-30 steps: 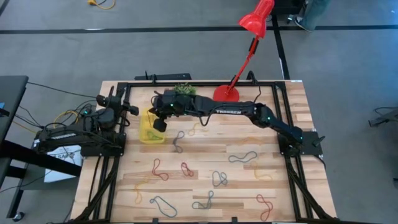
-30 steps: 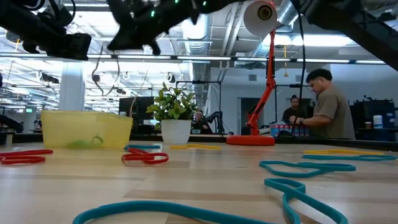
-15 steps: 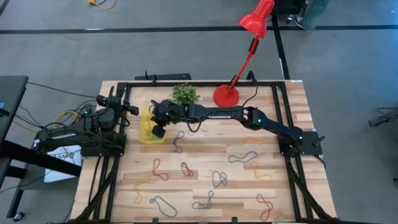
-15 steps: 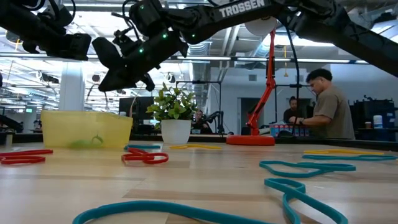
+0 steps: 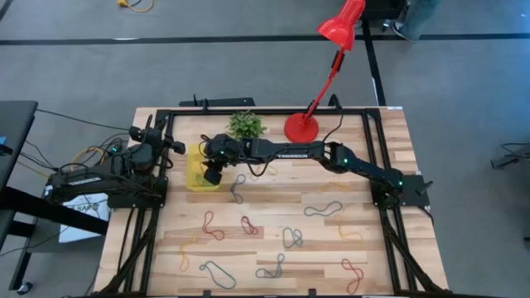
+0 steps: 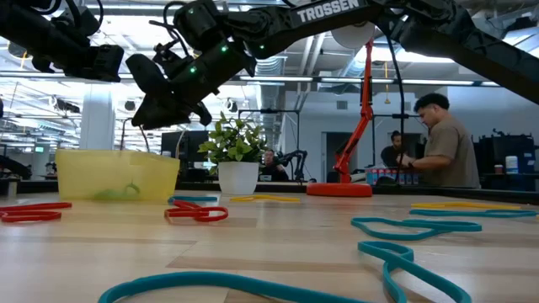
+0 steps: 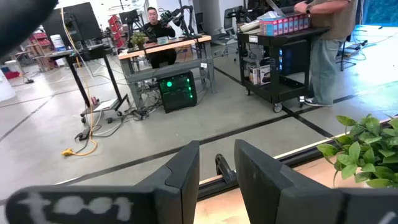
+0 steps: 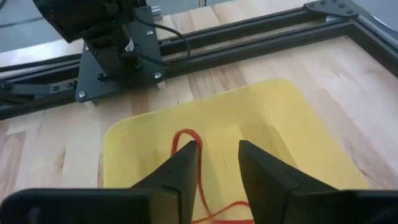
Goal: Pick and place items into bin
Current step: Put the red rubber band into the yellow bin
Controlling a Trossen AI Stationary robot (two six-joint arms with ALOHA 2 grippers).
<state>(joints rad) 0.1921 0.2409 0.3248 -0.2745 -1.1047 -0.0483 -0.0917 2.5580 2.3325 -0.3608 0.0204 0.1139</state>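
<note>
Since earlier, right gripper point(image 5: 212, 175) lower over one bin point(image 5: 199, 170).

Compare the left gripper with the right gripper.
The right gripper hangs over the yellow bin with its arm stretched across the table. The left gripper sits folded back at the table's left edge, beside the bin.
The right gripper points down at the bin, with an orange-red loop showing by its fingers. The left gripper points out at the room.
Both have their fingers apart.

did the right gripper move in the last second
Yes. In the low view the right gripper has moved down over the bin, an orange loop at its fingers.
</note>
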